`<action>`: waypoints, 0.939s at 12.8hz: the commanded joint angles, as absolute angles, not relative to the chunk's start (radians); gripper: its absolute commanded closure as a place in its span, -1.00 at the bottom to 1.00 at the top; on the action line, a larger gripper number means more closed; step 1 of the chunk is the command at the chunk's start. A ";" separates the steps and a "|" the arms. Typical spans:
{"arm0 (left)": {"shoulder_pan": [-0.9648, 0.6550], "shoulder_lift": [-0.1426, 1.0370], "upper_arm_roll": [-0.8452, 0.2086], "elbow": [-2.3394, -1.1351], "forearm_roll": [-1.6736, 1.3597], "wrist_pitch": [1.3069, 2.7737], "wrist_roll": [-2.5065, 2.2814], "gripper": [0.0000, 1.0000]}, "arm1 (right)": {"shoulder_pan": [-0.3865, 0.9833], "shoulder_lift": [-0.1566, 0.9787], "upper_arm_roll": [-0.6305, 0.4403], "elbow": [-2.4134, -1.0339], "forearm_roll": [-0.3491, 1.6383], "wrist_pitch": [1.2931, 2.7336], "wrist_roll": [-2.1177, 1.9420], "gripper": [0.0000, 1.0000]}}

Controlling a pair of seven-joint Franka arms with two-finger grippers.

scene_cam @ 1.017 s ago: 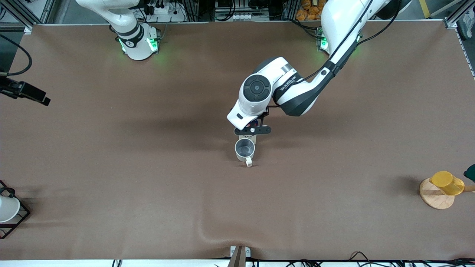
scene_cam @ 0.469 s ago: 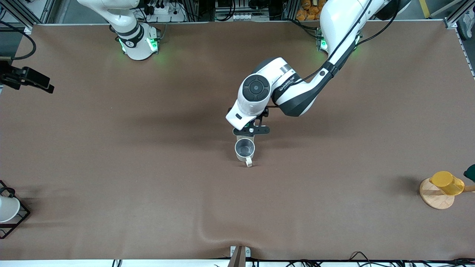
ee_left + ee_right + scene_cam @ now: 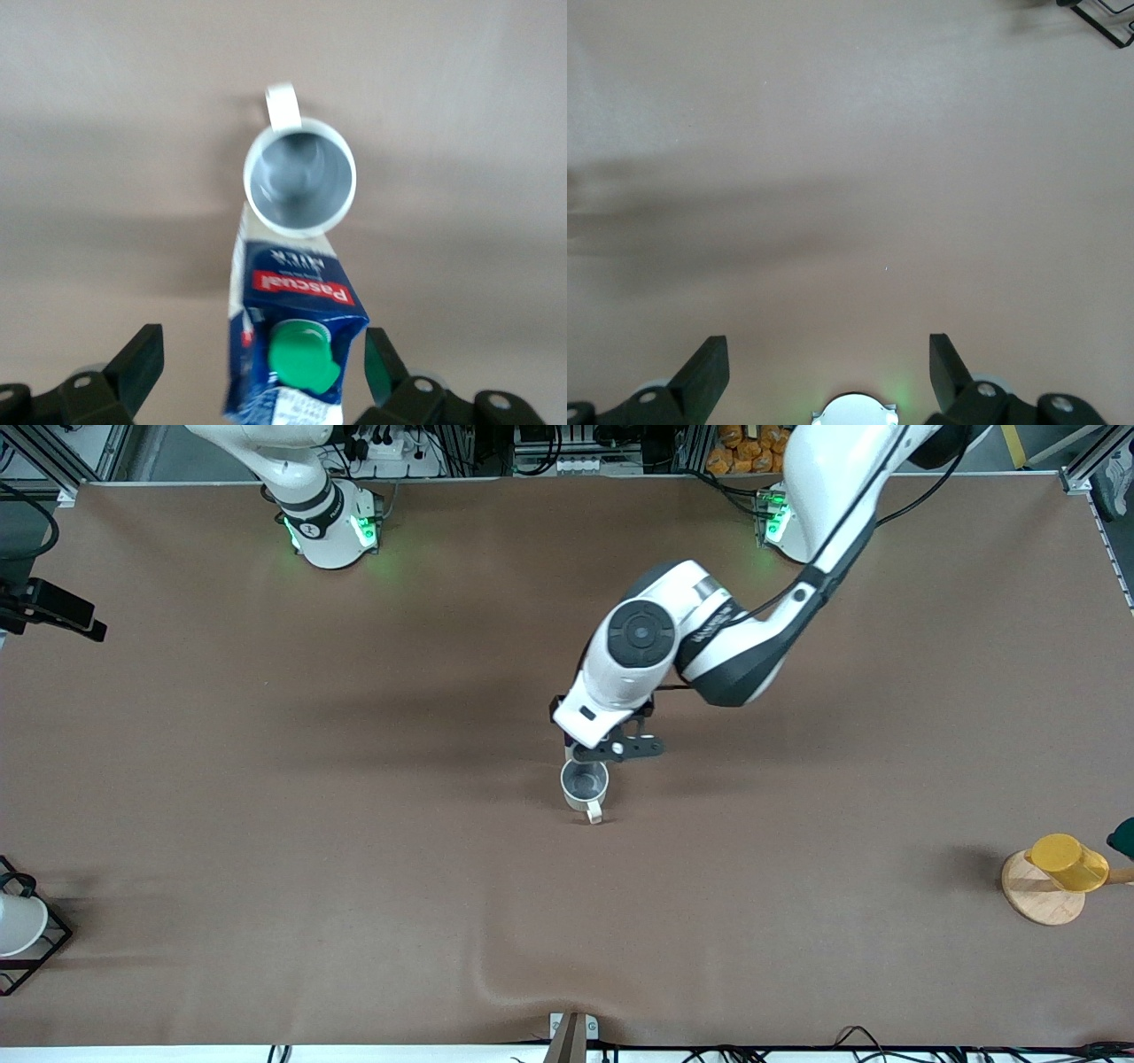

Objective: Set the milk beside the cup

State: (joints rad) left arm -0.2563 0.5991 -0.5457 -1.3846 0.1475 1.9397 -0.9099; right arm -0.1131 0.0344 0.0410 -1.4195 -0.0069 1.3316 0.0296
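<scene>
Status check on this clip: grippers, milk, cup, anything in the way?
Left gripper open, over the milk, not gripping. Milk upright beside the cup. Right gripper open over bare table, waiting. Nothing in the way.

A wide table covered in a matte brown sheet [image 3: 354,850] fills the scene, its surface gently wrinkled near the camera-side edge. Silver aluminium frame rails [image 3: 53,460] run along the edge where the bases stand, with black cables [image 3: 726,491] and a white power strip [image 3: 390,447] just past it. Soft overhead light casts broad, blurred shadows across the cloth.
</scene>
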 commanded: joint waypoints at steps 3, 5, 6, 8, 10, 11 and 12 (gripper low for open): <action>-0.076 0.402 -0.552 -1.414 0.163 1.844 -0.826 -1.00 | -0.155 0.038 0.054 -1.417 -0.015 1.328 0.020 -1.00; 0.019 0.339 -0.552 -1.416 0.160 1.742 -0.674 -1.00 | -0.146 0.029 0.064 -1.427 -0.020 1.325 0.069 -1.00; 0.081 0.318 -0.554 -1.416 0.161 1.712 -0.588 -1.00 | -0.141 0.028 0.066 -1.427 -0.020 1.330 0.134 -1.00; 0.179 0.279 -0.552 -1.417 0.160 1.674 -0.468 -1.00 | -0.146 0.028 0.061 -1.443 -0.020 1.373 0.169 -1.00; 0.256 0.261 -0.554 -1.425 0.158 1.623 -0.390 -1.00 | -0.150 0.028 0.061 -1.448 -0.020 1.378 0.160 -1.00; 0.290 0.244 -0.554 -1.434 0.160 1.618 -0.377 -1.00 | -0.143 0.026 0.061 -1.448 -0.020 1.376 0.146 -1.00; 0.326 0.227 -0.554 -1.439 0.160 1.617 -0.338 -1.00 | -0.134 0.026 0.058 -1.448 -0.021 1.379 0.132 -1.00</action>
State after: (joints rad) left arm 0.2747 0.2839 -0.5436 -1.3936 0.1489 1.6265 -0.3833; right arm -0.1305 0.0371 0.0473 -1.4364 -0.0071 1.3682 0.1455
